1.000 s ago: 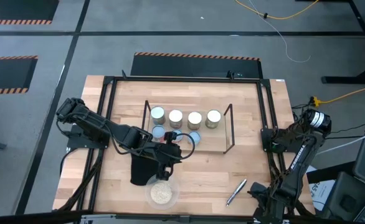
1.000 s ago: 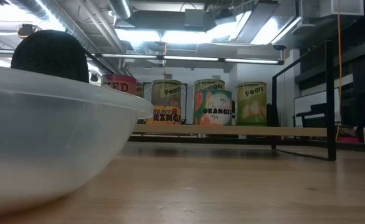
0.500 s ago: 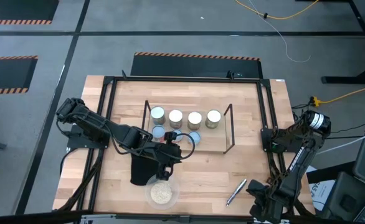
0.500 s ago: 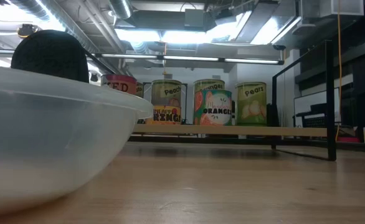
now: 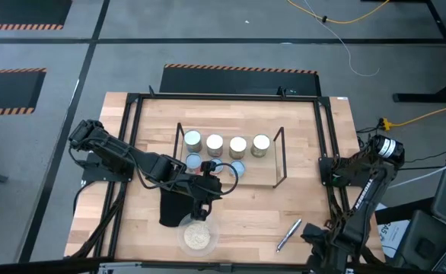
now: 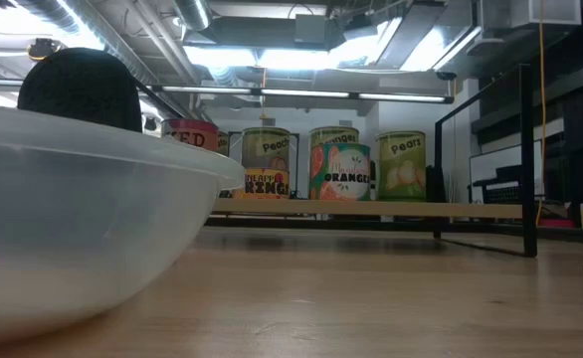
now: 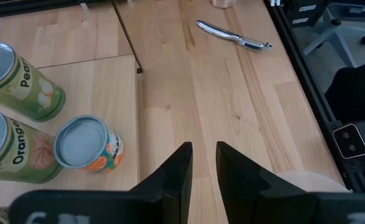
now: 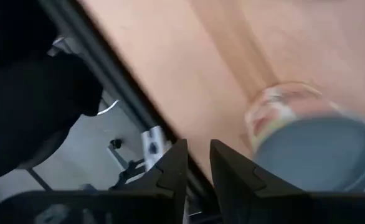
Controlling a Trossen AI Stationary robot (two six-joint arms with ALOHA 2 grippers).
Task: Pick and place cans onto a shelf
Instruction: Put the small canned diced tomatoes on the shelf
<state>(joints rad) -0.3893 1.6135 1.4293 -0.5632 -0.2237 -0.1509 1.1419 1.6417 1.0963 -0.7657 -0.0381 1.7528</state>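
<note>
On shelf (image 5: 278,156), four cans (image 5: 227,144) in row, left claw (image 5: 224,180) just beside, empty.

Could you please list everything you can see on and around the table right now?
cans: four, silvery tops, back row of the shelf
cans: at least two, pale blue tops, front of the shelf
can: one, pale blue top, blurred, close to the right gripper
shelf: one, black wire and light wood, table middle
bowl: one, clear, pale grains, near edge
pen: one, silver, right of the bowl
frame: one, black metal, around the tabletop
left gripper: empty, at the shelf front
right gripper: empty, right table edge
</note>
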